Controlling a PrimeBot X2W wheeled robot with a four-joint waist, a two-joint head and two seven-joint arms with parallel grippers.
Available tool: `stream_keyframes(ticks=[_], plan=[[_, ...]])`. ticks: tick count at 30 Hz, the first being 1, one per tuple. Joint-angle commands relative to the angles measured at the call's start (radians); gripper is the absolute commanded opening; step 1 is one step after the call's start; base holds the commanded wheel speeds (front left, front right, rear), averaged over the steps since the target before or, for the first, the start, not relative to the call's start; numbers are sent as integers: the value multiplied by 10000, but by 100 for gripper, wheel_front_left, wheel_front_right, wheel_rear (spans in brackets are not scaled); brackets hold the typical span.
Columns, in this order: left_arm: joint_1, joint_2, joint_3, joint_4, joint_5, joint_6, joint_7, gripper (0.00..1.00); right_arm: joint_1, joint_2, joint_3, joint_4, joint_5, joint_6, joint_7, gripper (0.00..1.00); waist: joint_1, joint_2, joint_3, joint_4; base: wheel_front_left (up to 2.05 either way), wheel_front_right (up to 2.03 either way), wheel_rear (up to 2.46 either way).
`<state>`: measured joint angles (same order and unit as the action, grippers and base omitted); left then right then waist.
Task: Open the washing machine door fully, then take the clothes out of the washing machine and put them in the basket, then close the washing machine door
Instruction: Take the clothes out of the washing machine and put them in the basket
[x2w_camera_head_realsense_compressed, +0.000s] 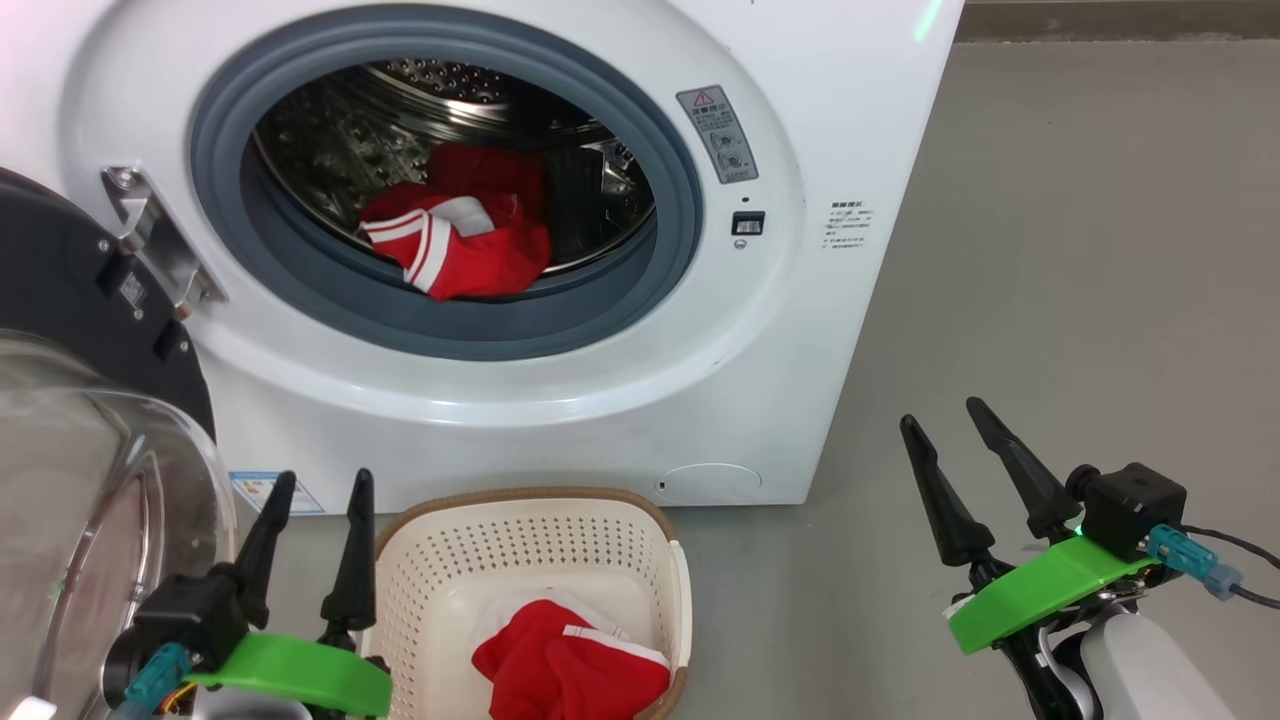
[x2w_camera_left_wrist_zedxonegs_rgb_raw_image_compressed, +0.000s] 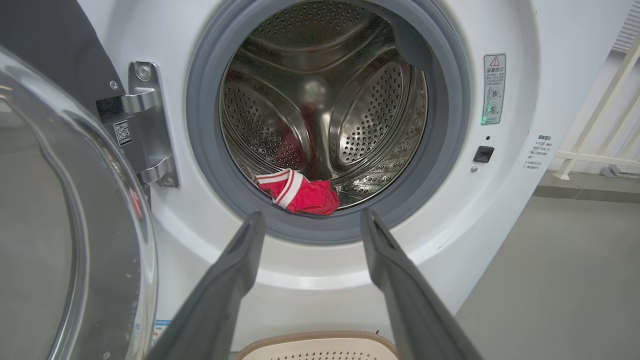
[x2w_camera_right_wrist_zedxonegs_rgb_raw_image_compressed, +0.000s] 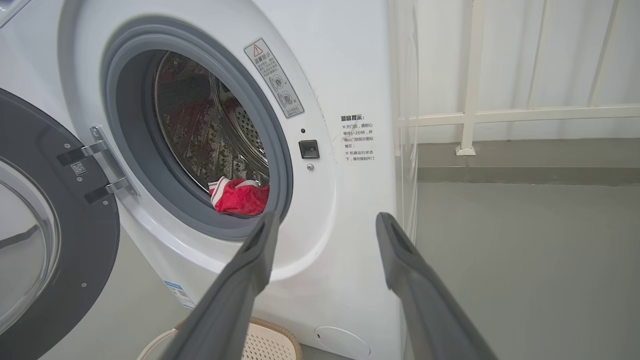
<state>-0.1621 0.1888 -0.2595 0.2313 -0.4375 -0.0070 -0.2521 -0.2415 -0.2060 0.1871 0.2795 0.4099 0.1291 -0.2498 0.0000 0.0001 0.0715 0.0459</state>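
While the black-rimmed washing machine door (x2w_camera_head_realsense_compressed: 55, 290) hangs open, crumpled red striped clothes (x2w_camera_head_realsense_compressed: 460, 240) lie at the perforated steel drum's (x2w_camera_head_realsense_compressed: 330, 130) front edge, another garment (x2w_camera_head_realsense_compressed: 560, 665) in the cream perforated basket (x2w_camera_head_realsense_compressed: 450, 560) on the floor (x2w_camera_head_realsense_compressed: 1050, 250). Left hand (x2w_camera_head_realsense_compressed: 323, 478) and right hand (x2w_camera_head_realsense_compressed: 941, 413) hold tapered fingers apart, empty

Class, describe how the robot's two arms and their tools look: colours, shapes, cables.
The left tool and right tool each have two long, tapering black fingers on a bright green bracket. A black cube-shaped camera sits on the right wrist, with a teal plug and dark cable. The right forearm is white.
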Motion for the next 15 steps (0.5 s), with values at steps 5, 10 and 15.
stream_keyframes(ticks=[5,10,15], plan=[[202,362,449,-1159,124,355,117,100,8,-80,110,-377,-52,16,-120,100,0,-1,2,11,0,0,0],[383,408,455,-1620,125,528,260,100,13,-84,59,-435,-77,16,-120,100,0,-1,12,-8,0,0,0],[446,444,423,-1877,143,613,315,100,-2,-86,18,-478,-103,16,-120,100,0,-1,61,-12,0,0,0]])
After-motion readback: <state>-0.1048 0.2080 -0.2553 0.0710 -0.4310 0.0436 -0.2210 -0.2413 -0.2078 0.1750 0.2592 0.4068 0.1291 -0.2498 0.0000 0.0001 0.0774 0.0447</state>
